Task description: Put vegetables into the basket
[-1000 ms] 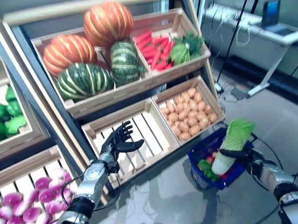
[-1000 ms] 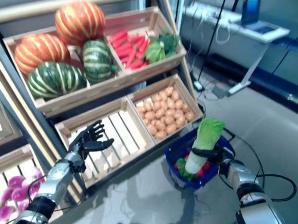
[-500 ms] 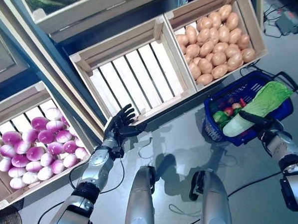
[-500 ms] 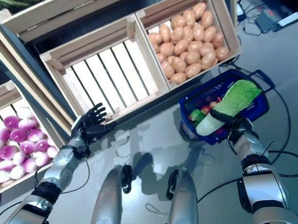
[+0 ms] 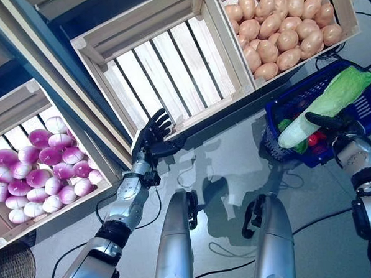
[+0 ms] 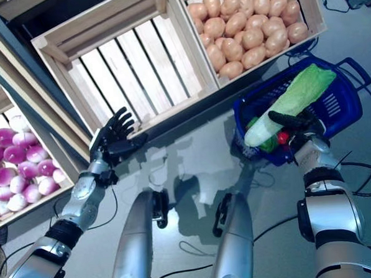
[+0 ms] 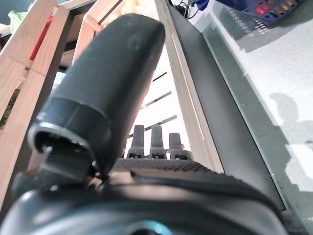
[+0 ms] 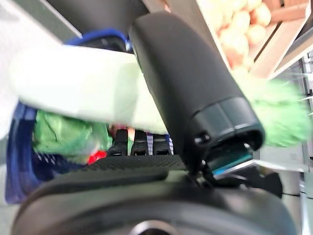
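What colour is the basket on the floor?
Dark blue; the basket shows best in the right eye view.

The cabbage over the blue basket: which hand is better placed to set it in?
The right hand. It is opening on the cabbage, which lies across the blue basket on the floor. The left hand is open and empty, far off by the empty wooden crate.

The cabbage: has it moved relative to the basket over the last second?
Yes. The cabbage, in the right hand, stood upright above the blue basket; now it lies tilted low across the rim.
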Controlling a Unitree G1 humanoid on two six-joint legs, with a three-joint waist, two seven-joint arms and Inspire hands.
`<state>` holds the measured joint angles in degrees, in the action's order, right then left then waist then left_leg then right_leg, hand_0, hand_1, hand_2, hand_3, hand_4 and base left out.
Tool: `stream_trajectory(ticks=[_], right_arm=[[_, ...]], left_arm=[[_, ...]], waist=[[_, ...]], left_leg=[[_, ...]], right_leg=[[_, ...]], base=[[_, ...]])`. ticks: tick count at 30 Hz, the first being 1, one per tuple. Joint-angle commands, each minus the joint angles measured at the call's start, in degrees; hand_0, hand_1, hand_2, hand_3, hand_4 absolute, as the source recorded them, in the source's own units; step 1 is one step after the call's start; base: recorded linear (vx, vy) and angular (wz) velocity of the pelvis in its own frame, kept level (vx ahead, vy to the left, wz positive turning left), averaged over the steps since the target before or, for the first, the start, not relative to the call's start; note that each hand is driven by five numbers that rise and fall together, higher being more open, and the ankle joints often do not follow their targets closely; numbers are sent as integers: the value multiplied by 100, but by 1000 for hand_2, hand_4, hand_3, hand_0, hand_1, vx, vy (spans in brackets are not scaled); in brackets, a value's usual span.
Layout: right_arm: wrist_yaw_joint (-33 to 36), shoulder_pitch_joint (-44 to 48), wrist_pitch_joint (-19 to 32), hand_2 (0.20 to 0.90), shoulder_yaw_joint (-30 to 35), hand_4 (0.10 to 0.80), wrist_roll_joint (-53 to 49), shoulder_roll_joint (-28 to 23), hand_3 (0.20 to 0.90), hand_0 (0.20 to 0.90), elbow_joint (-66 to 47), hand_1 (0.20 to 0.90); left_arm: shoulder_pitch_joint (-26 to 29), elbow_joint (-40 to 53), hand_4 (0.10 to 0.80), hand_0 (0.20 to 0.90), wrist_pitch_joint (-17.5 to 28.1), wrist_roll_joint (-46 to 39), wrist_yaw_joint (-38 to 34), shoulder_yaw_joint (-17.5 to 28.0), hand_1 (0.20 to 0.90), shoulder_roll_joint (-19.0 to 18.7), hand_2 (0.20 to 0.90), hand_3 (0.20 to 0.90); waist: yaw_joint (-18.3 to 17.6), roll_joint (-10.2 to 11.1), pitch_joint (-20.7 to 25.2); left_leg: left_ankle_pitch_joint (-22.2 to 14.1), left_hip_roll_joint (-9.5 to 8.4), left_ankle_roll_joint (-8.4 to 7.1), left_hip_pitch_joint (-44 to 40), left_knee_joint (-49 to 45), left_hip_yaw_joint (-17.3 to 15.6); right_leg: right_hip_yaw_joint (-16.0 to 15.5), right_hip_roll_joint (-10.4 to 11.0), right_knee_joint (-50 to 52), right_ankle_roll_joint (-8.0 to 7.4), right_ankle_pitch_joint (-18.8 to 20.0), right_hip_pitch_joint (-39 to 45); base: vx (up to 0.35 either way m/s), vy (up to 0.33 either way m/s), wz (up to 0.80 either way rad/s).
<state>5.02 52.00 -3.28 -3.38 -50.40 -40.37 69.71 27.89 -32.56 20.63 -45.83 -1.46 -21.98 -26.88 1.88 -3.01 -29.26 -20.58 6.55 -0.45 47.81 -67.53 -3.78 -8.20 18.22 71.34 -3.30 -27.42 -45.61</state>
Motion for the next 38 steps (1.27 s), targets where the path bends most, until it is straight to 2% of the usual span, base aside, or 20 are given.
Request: stream_trajectory(ticks=[1,10,14,18,21,23,26,29,33,38], right_arm=[[280,303,551,900,80,800,-159,-638,900,900,156,900],[411,90,525,900,186,800,-188,-632,900,900,179,900],[386,-83,466,900,248,800,-176,-547,900,900,192,900],[122,-379,492,900,319,800,-220,-374,900,900,141,900],[-187,-800,644,900,328,800,-161,-7,900,900,-120,900],[-228,-1060,751,900,338,800,-99,283,900,900,-250,900],[-236,-1689,884,900,229,800,-123,1088,900,900,-691,900],[-355,-2332,959,900,229,800,-277,1618,900,900,-1064,900],[-390,-3034,1124,900,113,800,-258,2187,900,900,-1497,900],[-365,-3908,1323,900,-444,800,131,2903,900,900,-2141,900]], left_arm=[[233,421,800,900,591,-20,80,48,900,63,900,900],[281,407,800,900,566,-247,84,82,900,-50,900,900],[242,285,800,900,605,-338,134,193,900,51,900,900],[122,208,800,900,519,-274,180,254,900,112,900,900],[-85,106,800,900,415,119,84,335,900,161,900,900],[-215,3,800,900,250,42,130,424,900,216,900,900],[-661,-45,800,900,69,359,120,614,900,464,900,900],[-1107,-61,800,900,-14,740,283,657,900,637,900,900],[-1531,-112,800,900,-13,811,534,671,900,805,900,900],[-2145,-272,800,900,66,1041,476,687,900,1048,900,900]], waist=[[85,-20,235],[62,55,382],[73,142,507],[106,227,723],[124,319,997],[124,381,1206],[127,481,1671],[147,486,2082],[123,452,2364],[69,412,2591]], left_leg=[[-1273,-8,341,-762,-208,-180],[-1177,116,313,-1081,141,-275],[-1022,129,306,-1447,591,-324],[-732,117,276,-2000,1354,-344],[-243,77,271,-2629,2372,-383],[34,49,270,-2971,2953,-404],[709,-30,210,-3883,4461,-577],[1102,-167,169,-4530,5542,-644],[1463,-283,139,-5032,6466,-651],[1711,-343,118,-5510,7253,-786]], right_leg=[[39,-125,-367,508,89,468],[-16,-148,-676,468,192,772],[-117,-153,-1070,429,335,1135],[-263,-272,-1834,383,605,1737],[-397,-453,-2901,338,1020,2426],[-452,-590,-3580,299,1253,2813],[-571,-894,-5270,202,1822,3779],[-570,-1095,-6330,155,2167,4458],[-485,-1250,-7032,134,2429,4888],[-522,-1408,-7634,125,2645,5243]], base=[[0,0,0],[0,0,0],[14,6,-1],[71,9,-6],[126,2,-4],[147,-7,-7],[247,19,-13],[251,46,-15],[117,51,-1],[79,19,-8]])
